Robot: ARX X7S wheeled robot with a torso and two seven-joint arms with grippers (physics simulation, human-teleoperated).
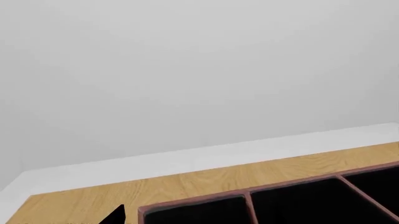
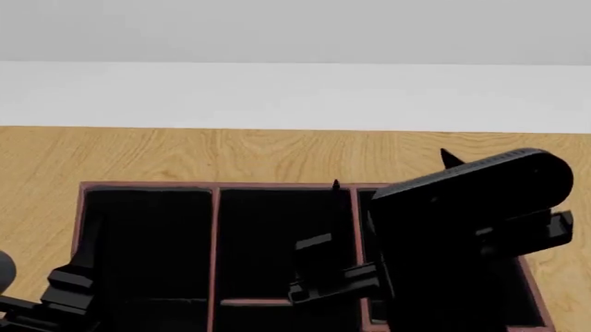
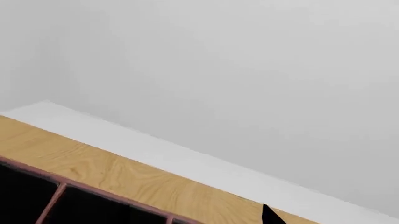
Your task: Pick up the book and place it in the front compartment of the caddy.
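Observation:
The caddy [image 2: 214, 228] is a wide red-brown box with a black inside and thin red dividers. It lies on the wooden table close below my arms. Its far wall also shows in the left wrist view [image 1: 199, 200] and the right wrist view [image 3: 37, 175]. The book does not show in any view; it is hidden or lost against the black. My right gripper [image 2: 392, 171] hangs over the caddy's right column, its two fingertips [image 2: 450, 158] wide apart with only wood and the caddy's black inside between them. My left gripper [image 2: 129, 238] is over the left column; only one fingertip [image 1: 116, 215] shows.
The wooden table [image 2: 185, 155] runs on behind the caddy to a white strip [image 2: 295, 97] and a grey wall. My bulky black right forearm [image 2: 471, 207] covers much of the caddy's right column. A grey rounded thing [image 2: 5, 268] shows at the left edge.

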